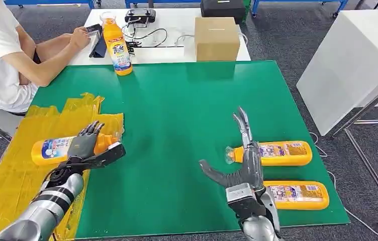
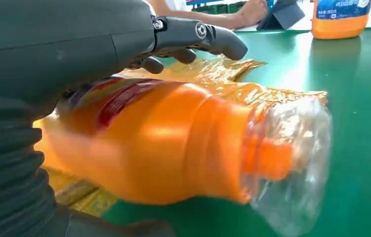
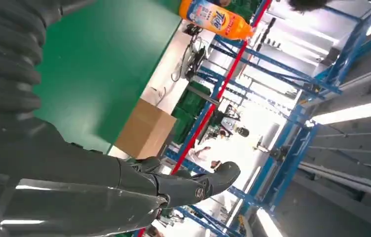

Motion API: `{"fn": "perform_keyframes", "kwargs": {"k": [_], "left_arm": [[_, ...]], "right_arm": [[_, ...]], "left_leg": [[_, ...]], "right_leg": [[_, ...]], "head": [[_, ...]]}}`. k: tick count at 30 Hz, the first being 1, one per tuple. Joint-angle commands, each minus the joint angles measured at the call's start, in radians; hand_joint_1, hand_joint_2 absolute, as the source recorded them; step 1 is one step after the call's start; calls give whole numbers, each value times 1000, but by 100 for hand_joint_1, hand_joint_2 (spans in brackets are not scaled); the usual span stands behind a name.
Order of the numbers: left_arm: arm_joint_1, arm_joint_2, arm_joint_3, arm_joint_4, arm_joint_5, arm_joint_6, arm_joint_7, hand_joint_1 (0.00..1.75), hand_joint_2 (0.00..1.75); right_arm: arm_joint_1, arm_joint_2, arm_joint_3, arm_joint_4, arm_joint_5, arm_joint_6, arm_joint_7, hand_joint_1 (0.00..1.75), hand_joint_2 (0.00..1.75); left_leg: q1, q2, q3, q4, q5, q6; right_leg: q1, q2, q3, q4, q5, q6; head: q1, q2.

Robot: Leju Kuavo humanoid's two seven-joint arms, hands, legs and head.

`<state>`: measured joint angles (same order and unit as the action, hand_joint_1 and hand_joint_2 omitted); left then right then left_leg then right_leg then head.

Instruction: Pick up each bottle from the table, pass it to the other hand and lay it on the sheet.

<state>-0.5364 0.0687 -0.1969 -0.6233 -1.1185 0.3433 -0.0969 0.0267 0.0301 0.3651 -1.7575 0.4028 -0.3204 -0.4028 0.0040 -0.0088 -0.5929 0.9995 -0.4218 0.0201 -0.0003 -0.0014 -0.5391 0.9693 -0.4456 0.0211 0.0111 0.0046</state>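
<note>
bottle (image 1: 51, 149) on yellow sheet (image 1: 6, 175) — left hand (image 1: 87, 145) open over it | right hand (image 1: 242, 160) open | green table (image 1: 177, 100)

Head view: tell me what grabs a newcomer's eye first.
The left hand is open over an orange bottle lying on the crumpled yellow sheet at the green table's left edge. The right hand is spread open above two more lying bottles; another stands at the far edge.

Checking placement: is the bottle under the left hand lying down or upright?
Lying down: the bottle rests on its side on the yellow sheet, left hand over it.
</note>
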Motion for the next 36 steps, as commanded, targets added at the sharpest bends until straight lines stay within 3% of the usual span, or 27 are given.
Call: {"fn": "perform_keyframes", "kwargs": {"k": [1,6,12,14,19,26,29,33,36], "left_arm": [[24,-28,53,0,68,4,-47,0,175],[82,-44,70,-155,180,24,-108,0,175],[95,-46,77,-187,217,20,-130,0,175],[133,-54,77,-297,318,-1,-196,0,175],[267,-21,29,-676,474,-75,-217,0,175],[342,-2,10,-894,583,-139,-260,0,175],[388,-17,6,-958,651,-177,-294,0,175],[473,-41,31,-1056,802,-280,-346,0,175],[485,-49,39,-1069,831,-303,-354,0,175]], "right_arm": [[-33,-4,8,65,-1,0,6,0,175],[-21,-1,2,68,0,-9,8,0,175],[-19,0,0,65,1,-12,8,0,175],[-8,0,-7,60,5,-22,8,0,175],[35,-8,-35,18,22,-45,3,0,175],[63,-15,-69,-10,61,-64,5,0,175],[55,-96,-74,3,297,-53,123,0,175],[63,-196,-119,-2,487,6,243,0,175],[62,-212,-132,0,513,27,266,0,175]], "left_leg": [[0,2,3,-1,-1,-1],[1,2,3,-1,-1,-1],[1,2,2,-1,-1,0],[1,2,0,0,-1,0],[1,2,-1,0,-1,-1],[1,2,-4,0,-1,-1],[1,2,-3,0,-1,0],[1,2,0,0,-2,0],[0,2,-1,0,-2,0]], "right_leg": [[0,2,2,-2,0,0],[0,1,2,-2,0,0],[1,1,2,-2,-1,1],[0,2,0,-1,0,0],[1,1,-2,-1,-1,0],[0,1,-5,0,0,0],[0,1,-4,-1,-1,0],[0,1,0,-3,-1,1],[0,1,-1,-2,-1,1]], "head": [[0,0],[0,0],[0,0],[0,0],[0,0],[0,0],[0,0],[0,0],[0,0]]}}
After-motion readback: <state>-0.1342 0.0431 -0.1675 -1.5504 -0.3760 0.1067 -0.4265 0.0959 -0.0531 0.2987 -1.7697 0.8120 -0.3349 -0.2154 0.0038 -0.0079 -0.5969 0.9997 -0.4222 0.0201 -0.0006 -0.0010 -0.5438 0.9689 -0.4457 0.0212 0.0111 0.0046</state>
